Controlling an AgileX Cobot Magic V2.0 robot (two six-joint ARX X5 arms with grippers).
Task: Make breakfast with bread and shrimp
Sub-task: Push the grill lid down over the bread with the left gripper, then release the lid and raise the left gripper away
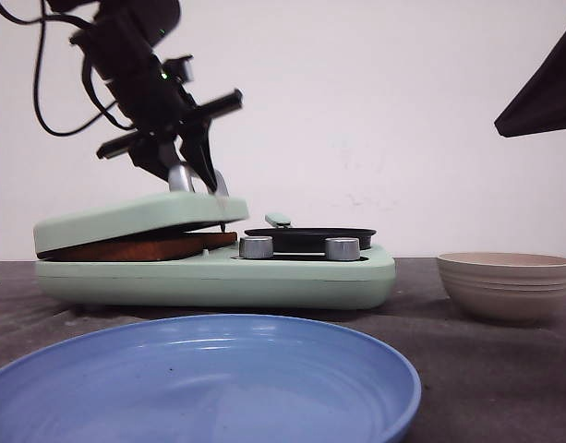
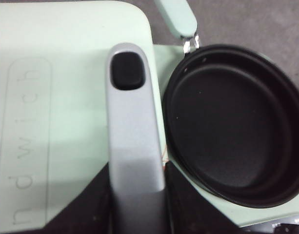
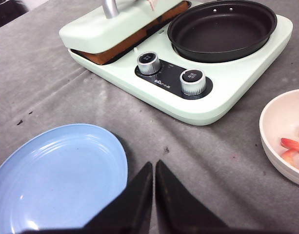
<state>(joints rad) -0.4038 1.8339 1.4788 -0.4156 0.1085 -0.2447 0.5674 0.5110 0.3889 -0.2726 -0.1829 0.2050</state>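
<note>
Only one gripper was busy: the left gripper point(image 1: 204, 180) clasped the lid handle point(image 2: 134, 141), bread point(image 1: 139, 247) sandwiched under the lid (crust edge showing); right gripper point(image 3: 154, 168) hung closed, empty.

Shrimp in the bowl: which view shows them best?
Right wrist view: it looks down into the bowl, where pink shrimp lie at the frame edge. The front view shows only the bowl's outer wall; the left wrist view shows neither.
</note>
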